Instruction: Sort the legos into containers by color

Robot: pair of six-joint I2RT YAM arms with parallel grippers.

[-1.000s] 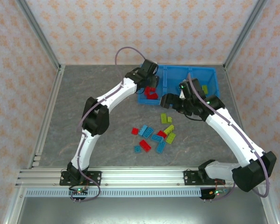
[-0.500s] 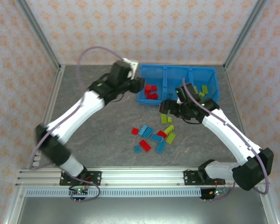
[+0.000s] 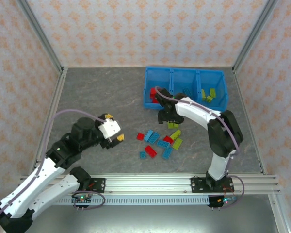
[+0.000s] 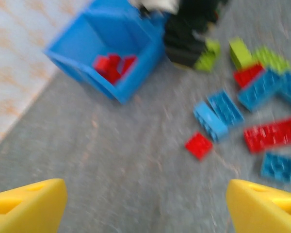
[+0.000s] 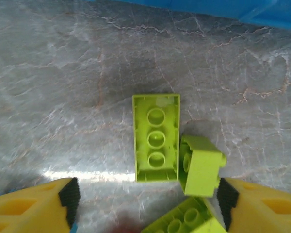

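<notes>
The blue bin stands at the back, with red legos in its left compartment and yellow-green ones in its right. Loose red, light blue and yellow-green legos lie mid-table. My right gripper is open, low over yellow-green bricks. Between its fingers lie an upside-down long brick, a tipped small brick and a third. My left gripper hangs open left of the pile, holding nothing. A small red plate lies ahead of it.
Aluminium frame posts and patterned walls enclose the grey table. The bin's left compartment with red bricks appears blurred in the left wrist view, beside my right gripper's black body. Blue bricks and a red brick lie nearby.
My left arm has swung back from the bin's left compartment to the near left of the table. My right gripper has moved left and down over the yellow-green bricks.
</notes>
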